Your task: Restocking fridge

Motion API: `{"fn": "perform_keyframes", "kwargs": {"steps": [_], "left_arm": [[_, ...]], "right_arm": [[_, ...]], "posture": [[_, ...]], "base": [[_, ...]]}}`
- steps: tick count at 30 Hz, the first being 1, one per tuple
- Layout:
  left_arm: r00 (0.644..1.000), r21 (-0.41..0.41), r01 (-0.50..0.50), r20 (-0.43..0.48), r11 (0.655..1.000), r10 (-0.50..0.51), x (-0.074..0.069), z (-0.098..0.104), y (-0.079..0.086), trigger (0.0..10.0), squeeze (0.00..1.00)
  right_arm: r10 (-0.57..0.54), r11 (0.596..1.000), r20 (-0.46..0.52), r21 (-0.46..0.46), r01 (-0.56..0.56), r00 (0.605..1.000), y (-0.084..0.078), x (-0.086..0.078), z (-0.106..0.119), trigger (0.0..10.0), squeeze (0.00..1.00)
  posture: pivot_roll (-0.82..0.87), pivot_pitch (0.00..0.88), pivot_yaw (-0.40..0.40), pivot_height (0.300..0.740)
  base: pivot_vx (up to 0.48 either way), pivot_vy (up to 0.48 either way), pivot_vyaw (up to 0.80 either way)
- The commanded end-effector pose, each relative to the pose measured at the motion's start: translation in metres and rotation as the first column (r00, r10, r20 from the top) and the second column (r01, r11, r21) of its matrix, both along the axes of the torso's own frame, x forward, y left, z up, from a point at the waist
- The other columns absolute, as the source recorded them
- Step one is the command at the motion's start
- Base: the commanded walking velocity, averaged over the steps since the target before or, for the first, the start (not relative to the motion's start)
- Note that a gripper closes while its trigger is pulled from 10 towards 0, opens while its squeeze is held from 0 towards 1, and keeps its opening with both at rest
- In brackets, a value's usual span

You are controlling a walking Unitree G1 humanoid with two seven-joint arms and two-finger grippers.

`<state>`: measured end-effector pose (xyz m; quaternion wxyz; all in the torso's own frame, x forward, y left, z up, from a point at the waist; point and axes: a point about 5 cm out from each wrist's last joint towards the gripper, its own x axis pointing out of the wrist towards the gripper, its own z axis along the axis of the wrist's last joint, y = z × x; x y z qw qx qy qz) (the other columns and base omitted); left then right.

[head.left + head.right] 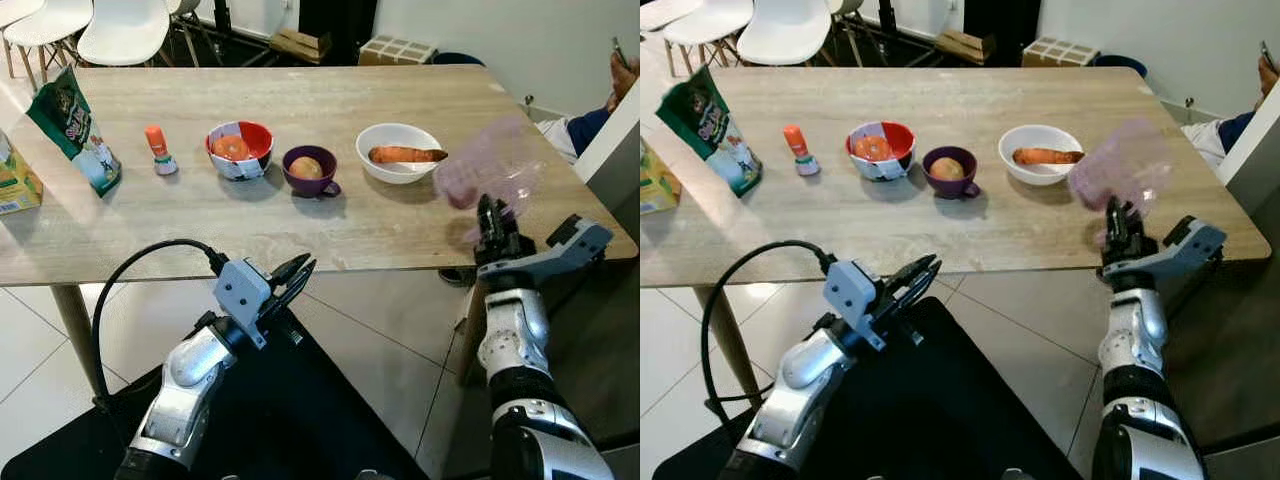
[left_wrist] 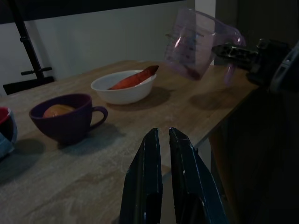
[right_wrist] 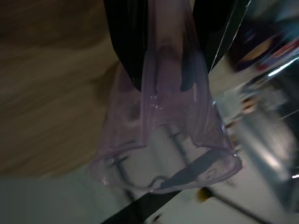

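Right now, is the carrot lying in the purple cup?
No, the carrot lies in the white bowl; the purple cup holds a round yellowish item.

Background stuff here: the surface (image 1: 330, 105) is pale wood-grain, with a light wooden leg (image 1: 78, 335) down at the near left corner. Behind the far edge are several white shell chairs (image 1: 125, 30) (image 1: 45, 20), pretty much side by side. Further back on the floor there's a patterned cardboard box (image 1: 397, 49) and a plain brown one (image 1: 300, 42) near it. Off the far right corner a person sits, showing a blue sleeve (image 1: 590, 125) and a raised hand (image 1: 624, 82). The floor is white tile (image 1: 360, 340), with a black mat (image 1: 300, 420) closest to the camera.
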<state>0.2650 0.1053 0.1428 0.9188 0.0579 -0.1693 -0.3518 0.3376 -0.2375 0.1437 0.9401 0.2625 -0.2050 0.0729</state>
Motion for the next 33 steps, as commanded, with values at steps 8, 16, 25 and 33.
{"fn": "perform_keyframes", "kwargs": {"steps": [8,16,25,33], "left_arm": [[0.997,0.081,-0.005,-0.078,0.997,0.011,-0.015,-0.035,0.006,10.0,0.00],[0.982,0.218,-0.025,-0.176,0.976,0.065,-0.035,-0.077,0.019,10.0,0.00],[0.901,0.362,-0.158,-0.327,0.919,0.284,-0.061,-0.133,0.051,10.0,0.00],[0.803,0.439,-0.192,-0.443,0.878,0.397,-0.088,-0.169,0.069,10.0,0.00]], "right_arm": [[0.276,0.960,0.153,-0.006,-0.279,0.949,-0.010,-0.024,0.007,10.0,0.00],[0.690,0.723,0.084,-0.050,-0.689,0.719,0.009,-0.060,-0.010,10.0,0.00],[0.767,0.640,-0.103,0.043,-0.767,0.633,0.022,-0.083,-0.058,10.0,0.00],[0.705,0.689,-0.321,0.095,-0.719,0.633,0.032,-0.099,-0.108,10.0,0.00]], "posture": [[-0.07,0.123,-0.011,0.740],[-0.07,0.124,-0.012,0.740],[-0.07,0.119,-0.016,0.740],[-0.06,0.114,-0.022,0.740]], "base": [[0.000,0.000,0.00],[0.000,0.000,0.00],[0.000,0.000,0.00],[0.000,0.000,0.00]]}}
